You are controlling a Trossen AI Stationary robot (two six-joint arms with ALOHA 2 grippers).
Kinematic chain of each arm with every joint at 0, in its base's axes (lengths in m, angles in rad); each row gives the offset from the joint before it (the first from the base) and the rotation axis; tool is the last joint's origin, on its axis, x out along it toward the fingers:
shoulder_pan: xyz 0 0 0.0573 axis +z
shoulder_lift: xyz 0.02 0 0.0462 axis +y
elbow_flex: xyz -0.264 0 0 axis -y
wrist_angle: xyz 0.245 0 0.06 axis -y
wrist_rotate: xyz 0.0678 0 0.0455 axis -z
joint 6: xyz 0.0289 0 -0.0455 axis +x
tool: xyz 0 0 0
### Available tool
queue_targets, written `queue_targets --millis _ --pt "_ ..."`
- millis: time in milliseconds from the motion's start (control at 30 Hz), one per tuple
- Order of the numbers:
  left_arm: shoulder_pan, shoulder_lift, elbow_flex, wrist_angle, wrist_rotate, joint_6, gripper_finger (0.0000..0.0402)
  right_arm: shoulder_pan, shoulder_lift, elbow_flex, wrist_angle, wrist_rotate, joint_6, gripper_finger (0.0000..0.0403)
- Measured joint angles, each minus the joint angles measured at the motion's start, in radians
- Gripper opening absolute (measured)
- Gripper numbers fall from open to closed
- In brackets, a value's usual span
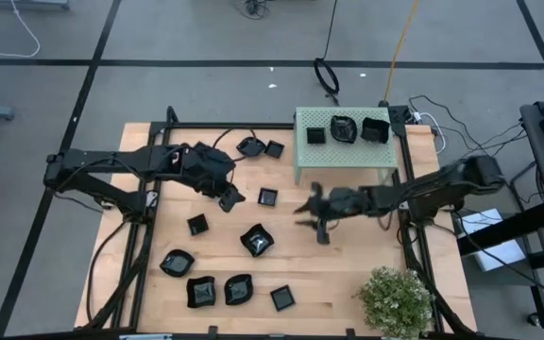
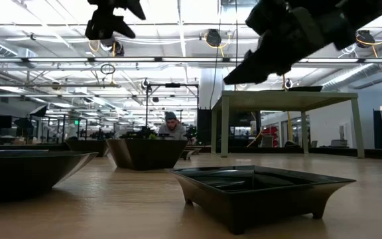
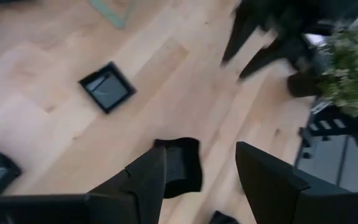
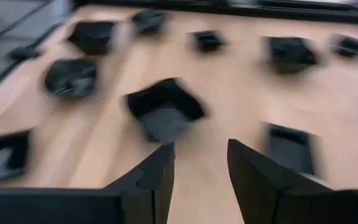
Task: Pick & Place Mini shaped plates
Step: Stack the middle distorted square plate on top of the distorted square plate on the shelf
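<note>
Bare wood surrounds the open right pincer (image 1: 312, 219), plates (image 1: 257, 240) apart.

A pale green perforated box (image 1: 345, 162) is standing on legs at the far right of the wooden table (image 1: 348, 274), rising like a small stand in the low view. A potted plant (image 1: 397, 298) with small pale leaves is sitting at the table's near right corner. Cables (image 1: 329, 76) are trailing across the grey floor beyond the table. Far back in the room, a person (image 2: 172, 127) is sitting at a desk under rows of ceiling lights
</note>
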Motion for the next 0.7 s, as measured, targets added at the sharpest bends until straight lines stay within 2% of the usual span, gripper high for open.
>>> queue_targets --millis 133,467,633,700 --pt "-0.034 0.0 0.0 0.048 0.0 -0.048 0.0198 0.043 0.131 0.034 0.085 -0.077 -0.1 0.0134" --pt "-0.078 0.0 0.0 0.171 0.0 -0.061 0.0198 0.069 0.353 0.228 0.128 -0.078 -0.295 0.0134" --pt "-0.078 -0.001 0.0 0.201 0.001 -0.061 0.0198 0.069 0.445 0.319 0.126 -0.178 -0.315 0.0134" --pt "-0.078 -0.001 0.0 0.207 0.001 -0.061 0.0198 0.069 0.478 0.342 0.115 -0.183 -0.303 0.0134"
